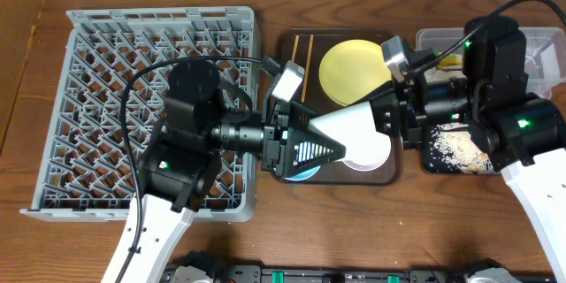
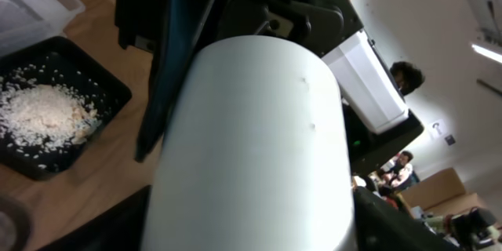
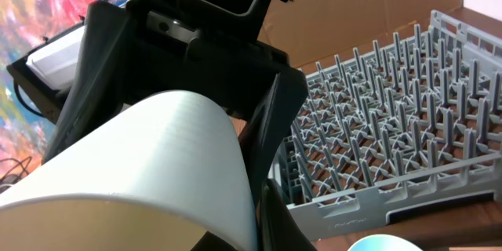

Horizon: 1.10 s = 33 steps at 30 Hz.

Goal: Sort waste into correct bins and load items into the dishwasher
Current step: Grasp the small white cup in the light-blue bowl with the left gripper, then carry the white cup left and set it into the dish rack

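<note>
The left gripper (image 1: pixel 329 137) is clamping the near end of the small white cup (image 1: pixel 352 124), its black fingers (image 3: pixel 271 118) pressing on both sides and holding the cup sideways in the air. The right gripper (image 1: pixel 378 117) is flanking the cup's far end from the opposite side, though whether it is gripping cannot be told. The grey dish rack (image 1: pixel 106 71) is lying behind the left gripper's wrist, and the pale-yellow plate (image 1: pixel 349 66) is sitting just beside the right gripper.
</note>
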Available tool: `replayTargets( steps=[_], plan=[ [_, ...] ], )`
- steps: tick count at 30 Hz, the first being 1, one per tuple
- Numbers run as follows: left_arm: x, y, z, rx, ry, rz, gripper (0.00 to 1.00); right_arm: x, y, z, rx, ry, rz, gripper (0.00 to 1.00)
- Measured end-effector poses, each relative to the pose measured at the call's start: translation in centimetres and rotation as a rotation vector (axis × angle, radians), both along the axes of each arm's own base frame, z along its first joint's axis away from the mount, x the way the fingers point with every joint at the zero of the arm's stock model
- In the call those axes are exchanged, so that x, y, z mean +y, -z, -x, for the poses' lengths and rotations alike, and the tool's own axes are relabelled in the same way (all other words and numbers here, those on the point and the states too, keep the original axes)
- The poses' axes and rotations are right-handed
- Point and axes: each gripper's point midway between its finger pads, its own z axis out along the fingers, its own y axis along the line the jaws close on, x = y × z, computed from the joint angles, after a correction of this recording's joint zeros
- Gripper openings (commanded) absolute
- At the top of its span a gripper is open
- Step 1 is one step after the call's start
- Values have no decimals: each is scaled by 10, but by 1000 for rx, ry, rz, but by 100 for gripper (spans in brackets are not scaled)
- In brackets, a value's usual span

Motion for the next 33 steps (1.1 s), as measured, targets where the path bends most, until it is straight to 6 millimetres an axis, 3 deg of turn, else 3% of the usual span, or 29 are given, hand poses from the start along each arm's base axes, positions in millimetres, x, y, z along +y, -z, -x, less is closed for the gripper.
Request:
replayTargets(
  steps=[3, 4, 6, 8, 13, 16, 20, 25, 29, 33],
  plan=[
    [-1, 2, -2, 9, -3, -3, 62, 0, 0, 0, 14, 3, 3, 1],
    [-1, 2, -3, 9, -4, -4, 60, 0, 0, 0, 19, 5, 4, 8],
    [-1, 2, -4, 9, -9, -5, 56, 0, 2, -2, 30, 19, 13, 39],
    [-2, 3, -4, 12, -13, -8, 56, 0, 4, -6, 25, 42, 27, 51],
    [8, 4, -17, 51, -71, -13, 54, -7, 9, -21, 23, 112, 51, 57],
    [29, 12, -37, 131, -173, -30, 54, -25, 11, -39, 43, 198, 59, 59],
    [72, 29, -66, 275, -359, -52, 52, -50, 16, -56, 121, 302, 74, 61],
    [138, 57, -93, 463, -644, -72, 51, -63, 37, -56, 262, 375, 136, 62],
    [181, 83, -99, 574, -868, -126, 51, -68, 56, -55, 331, 432, 219, 63],
    [219, 114, -91, 654, -1114, -273, 52, -72, 69, -56, 349, 476, 282, 63]
  ],
)
